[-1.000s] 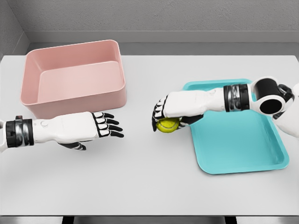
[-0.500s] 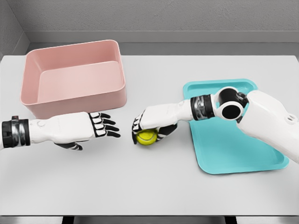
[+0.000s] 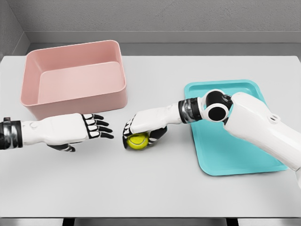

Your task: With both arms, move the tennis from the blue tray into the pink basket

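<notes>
Resting surface: pale grey table, grey wall behind
Pink basket: just beyond the left hand
Left hand: fingers spread, holding nothing, pointing toward the ball
Tennis ball: under the right palm, near the left fingertips
Right hand: fingers curled over the ball
Blue tray: behind the right wrist, beneath the forearm

From my seat this reads as a bare simulated test cell, not a home or shop. I see a plain pale grey counter with flat, even shading, and a featureless textured grey wall meeting a dark floor strip behind it. Only a pink basket and a blue tray sit on the counter, both in clean, unmarked plastic colours, like staged props in a render.
</notes>
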Robot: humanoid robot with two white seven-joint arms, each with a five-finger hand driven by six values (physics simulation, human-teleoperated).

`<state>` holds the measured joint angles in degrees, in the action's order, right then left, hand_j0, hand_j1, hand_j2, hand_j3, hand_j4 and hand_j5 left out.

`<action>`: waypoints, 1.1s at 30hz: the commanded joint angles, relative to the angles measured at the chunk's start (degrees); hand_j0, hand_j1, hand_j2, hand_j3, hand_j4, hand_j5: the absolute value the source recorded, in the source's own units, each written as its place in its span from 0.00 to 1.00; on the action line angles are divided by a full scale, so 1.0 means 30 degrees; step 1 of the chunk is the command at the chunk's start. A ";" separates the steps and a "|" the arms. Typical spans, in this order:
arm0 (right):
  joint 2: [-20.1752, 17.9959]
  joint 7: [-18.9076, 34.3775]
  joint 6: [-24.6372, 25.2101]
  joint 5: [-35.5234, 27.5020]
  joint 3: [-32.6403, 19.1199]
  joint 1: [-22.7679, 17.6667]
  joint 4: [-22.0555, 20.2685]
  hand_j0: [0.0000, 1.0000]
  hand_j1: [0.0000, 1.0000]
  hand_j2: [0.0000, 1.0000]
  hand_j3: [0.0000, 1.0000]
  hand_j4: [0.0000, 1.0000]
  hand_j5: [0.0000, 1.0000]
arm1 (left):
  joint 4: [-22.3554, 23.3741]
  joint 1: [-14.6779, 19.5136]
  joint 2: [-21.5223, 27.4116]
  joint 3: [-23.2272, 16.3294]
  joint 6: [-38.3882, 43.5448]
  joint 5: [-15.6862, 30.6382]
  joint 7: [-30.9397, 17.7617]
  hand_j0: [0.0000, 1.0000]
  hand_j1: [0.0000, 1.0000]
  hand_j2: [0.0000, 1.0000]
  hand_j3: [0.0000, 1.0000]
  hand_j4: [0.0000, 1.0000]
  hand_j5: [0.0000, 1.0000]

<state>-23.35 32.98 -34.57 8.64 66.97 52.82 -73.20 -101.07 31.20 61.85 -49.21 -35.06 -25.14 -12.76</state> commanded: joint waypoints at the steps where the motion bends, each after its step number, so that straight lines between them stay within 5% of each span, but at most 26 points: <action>1: 0.0019 -0.0093 0.0684 -0.0126 -0.0028 0.0000 0.0084 1.00 1.00 1.00 1.00 1.00 1.00 | -0.0001 0.0000 0.0067 0.0026 0.0019 0.0117 0.0035 1.00 1.00 1.00 1.00 1.00 1.00; 8: -0.0186 -0.0093 0.0566 -0.0185 -0.0058 0.0146 0.0026 1.00 1.00 1.00 1.00 1.00 1.00 | -0.0001 -0.0088 0.0565 0.0172 0.0019 0.0117 0.0064 1.00 1.00 1.00 1.00 1.00 1.00; 16: -0.3729 -0.0123 -0.0143 -0.0800 -0.1112 0.1436 -0.1058 1.00 1.00 1.00 1.00 1.00 1.00 | -0.0001 -0.0030 0.0800 0.0407 0.0019 0.0117 0.0796 1.00 1.00 1.00 1.00 1.00 1.00; 20: -0.7069 -0.0298 -0.0143 -0.0829 -0.2664 0.1494 -0.1088 1.00 1.00 1.00 1.00 1.00 1.00 | -0.0001 0.0088 -0.0899 0.0319 0.0019 -0.0145 0.0738 1.00 1.00 1.00 1.00 1.00 1.00; 23: -0.8300 -0.0240 -0.0143 -0.0771 -0.3661 0.1201 -0.0853 1.00 1.00 1.00 1.00 1.00 1.00 | -0.0001 0.0175 -0.2188 0.0260 0.0019 -0.1054 0.0738 1.00 1.00 1.00 1.00 1.00 1.00; 29: -0.8565 -0.0298 -0.0143 -0.0771 -0.5652 -0.0673 0.1051 1.00 1.00 1.00 1.00 1.00 1.00 | -0.0001 0.0381 -0.4298 0.0026 0.0019 -0.3105 0.0738 1.00 1.00 1.00 1.00 1.00 1.00; 33: -0.8594 -0.0269 -0.0143 -0.0771 -0.6708 -0.1758 0.1344 1.00 1.00 1.00 1.00 1.00 1.00 | -0.0001 0.0732 -0.4972 -0.0003 0.0019 -0.3135 0.0679 1.00 1.00 1.00 1.00 1.00 1.00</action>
<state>-48.93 32.17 -35.16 6.76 48.37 47.37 -70.03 -101.07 33.40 48.13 -49.16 -35.05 -34.31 -10.70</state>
